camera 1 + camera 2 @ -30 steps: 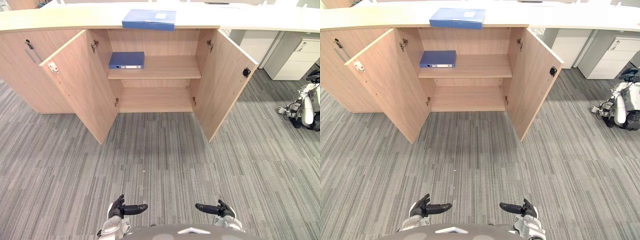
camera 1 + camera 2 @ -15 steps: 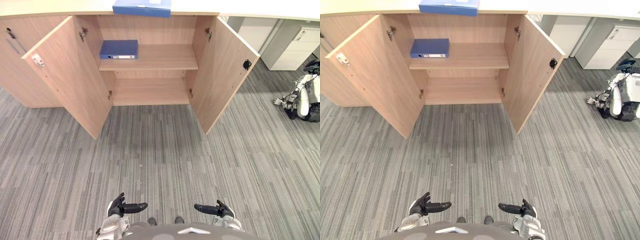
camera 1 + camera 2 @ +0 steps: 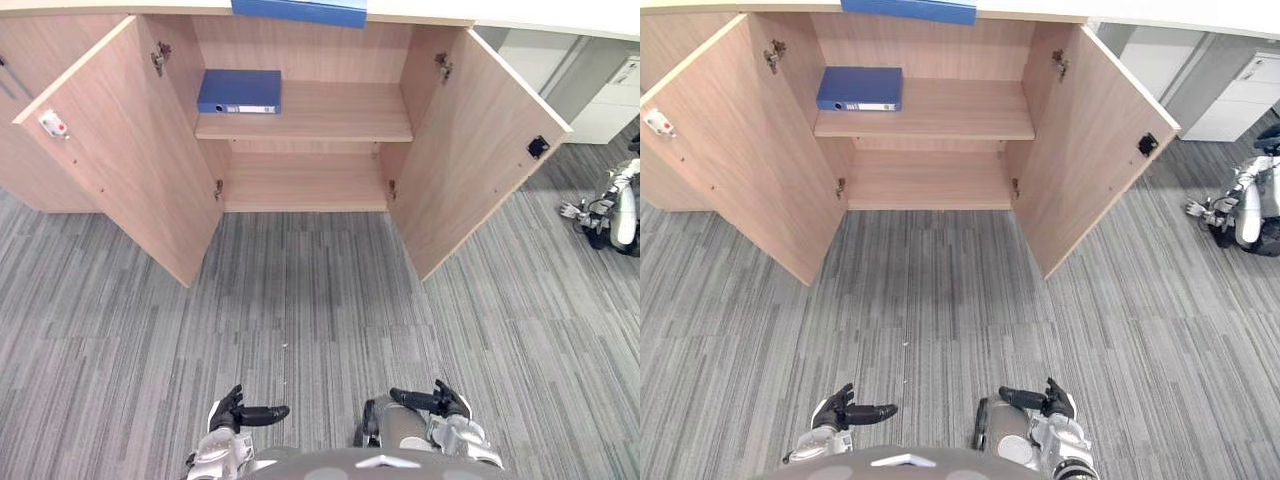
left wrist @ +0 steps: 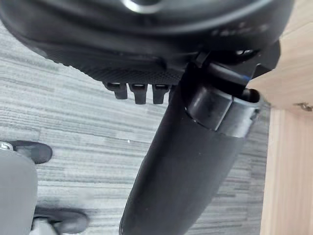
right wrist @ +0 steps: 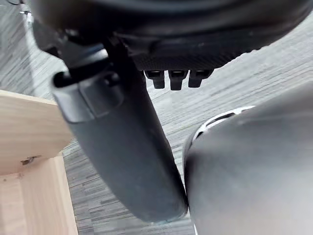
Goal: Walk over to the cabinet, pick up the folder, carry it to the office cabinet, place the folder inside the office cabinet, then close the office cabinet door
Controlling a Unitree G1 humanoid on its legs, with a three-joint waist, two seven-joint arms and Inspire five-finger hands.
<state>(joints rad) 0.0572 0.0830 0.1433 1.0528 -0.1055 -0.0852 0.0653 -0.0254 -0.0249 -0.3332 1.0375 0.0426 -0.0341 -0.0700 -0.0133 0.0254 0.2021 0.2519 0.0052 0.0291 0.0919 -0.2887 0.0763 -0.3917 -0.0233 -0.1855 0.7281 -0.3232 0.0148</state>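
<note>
Both doors of the wooden cabinet (image 3: 300, 50) stand wide open, the left door (image 3: 130, 170) swung out over the carpet with a small white catch (image 3: 53, 125) near its top corner, the right door (image 3: 470, 160) carrying a dark catch (image 3: 538, 147). A pale counter (image 3: 480, 14) runs along the top, and a blue folder (image 3: 300, 10) lies flat on it, directly above the opening. Inside, a second folder (image 3: 239, 91), also blue, lies flat at the left end of the upper shelf (image 3: 340, 112), spine facing out. The lower shelf (image 3: 300, 185) is bare wood.

The floor is grey carpet (image 3: 300, 300) with a fine striped weave, stretching from the cabinet to where the robot stands, well apart from it. Off to the right, past the open door, a white drawer unit (image 3: 1240, 95) stands against the wall, and a white-and-dark machine (image 3: 1252, 205) sits on the carpet in front of it.

The left hand (image 3: 235, 415) and right hand (image 3: 435, 402) hang low at the robot's front, thumbs pointing toward each other, fingers loose and holding nothing.
</note>
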